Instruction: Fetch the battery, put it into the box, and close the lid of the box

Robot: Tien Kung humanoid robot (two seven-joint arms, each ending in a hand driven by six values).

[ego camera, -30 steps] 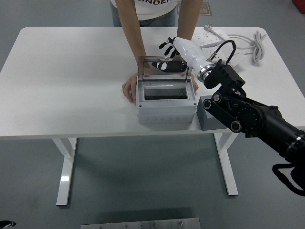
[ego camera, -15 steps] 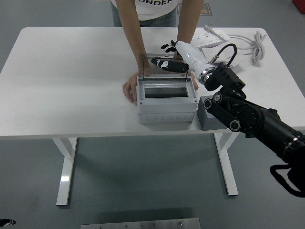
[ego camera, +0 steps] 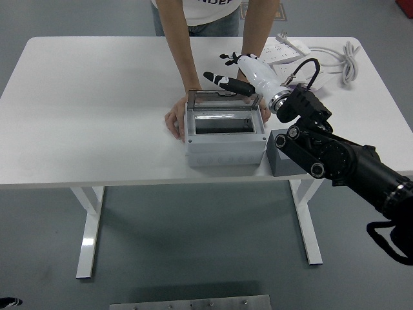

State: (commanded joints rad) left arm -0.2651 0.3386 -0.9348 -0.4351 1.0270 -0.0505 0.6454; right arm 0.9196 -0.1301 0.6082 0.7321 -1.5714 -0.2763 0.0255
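Observation:
A grey box (ego camera: 226, 143) stands at the table's middle, its inside dark. Its clear hinged lid (ego camera: 219, 101) leans forward, partly lowered over the opening. My right hand (ego camera: 229, 79), white-shelled with black fingers, reaches in from the right. Its fingers lie stretched out on the lid's upper edge and hold nothing. A dark grey block (ego camera: 281, 161) sits on the table right beside the box. I cannot tell whether anything lies inside the box. A person at the far side holds the box steady, one hand (ego camera: 173, 120) on its left side and the other hand (ego camera: 264, 112) on its right.
A white power strip (ego camera: 288, 49) and a coiled white cable (ego camera: 345, 59) lie at the table's (ego camera: 90, 110) far right. My black right forearm (ego camera: 335, 158) crosses above the table's right front.
My right hand has pushed the clear lid from upright to leaning forward over the box. The person's hands have stayed at the box's sides.

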